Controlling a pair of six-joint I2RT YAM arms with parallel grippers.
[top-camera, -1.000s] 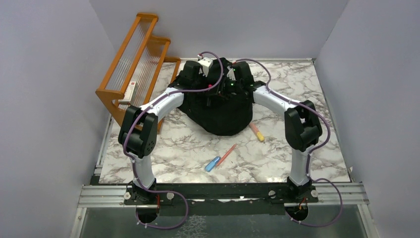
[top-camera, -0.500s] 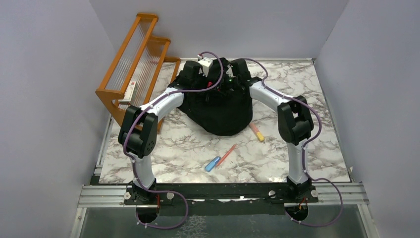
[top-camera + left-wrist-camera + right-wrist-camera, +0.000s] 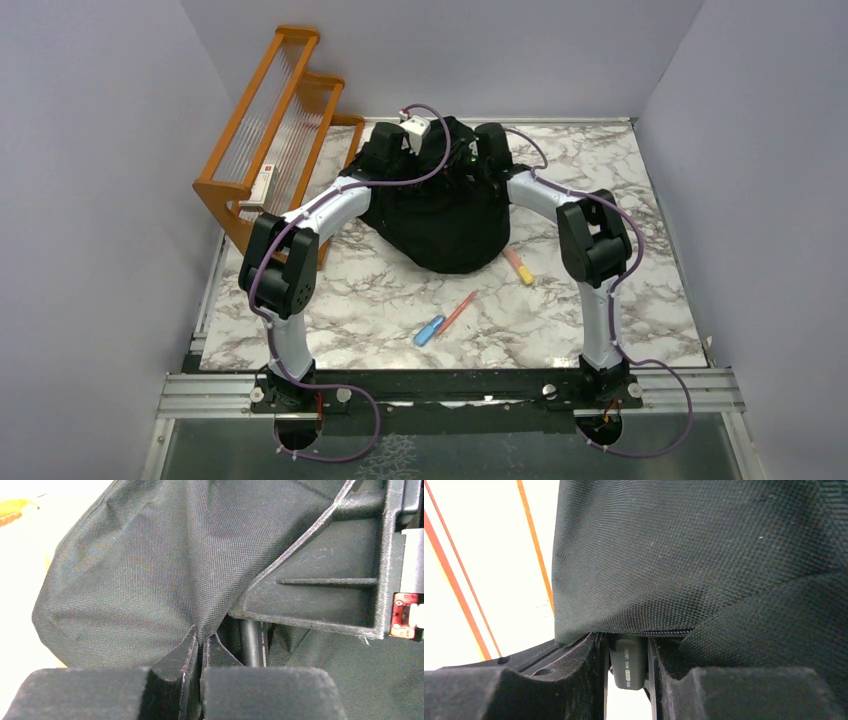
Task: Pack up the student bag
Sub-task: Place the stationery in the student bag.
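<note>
The student bag (image 3: 445, 225), a soft black backpack, lies at the back middle of the table, and both arms reach onto its far top. In the left wrist view my left gripper (image 3: 201, 641) is shut on a pinched fold of the bag's fabric (image 3: 140, 570), which pulls taut from the jaws. In the right wrist view my right gripper (image 3: 626, 652) is shut on a small dark grey item with printed lettering (image 3: 627, 666). That item sits right under a zip edge of the bag (image 3: 699, 555), whose fabric drapes over the fingers. The top view does not show either gripper's jaws.
An orange wooden rack (image 3: 270, 130) stands at the back left beside the left arm. In front of the bag lie an orange-yellow marker (image 3: 518, 267), a thin red pen (image 3: 460, 312) and a small blue item (image 3: 429, 330). Grey walls close in the table.
The right arm's elbow has swung left and its wrist has pushed a little farther back over the bag. The left arm and the bag have stayed put.
</note>
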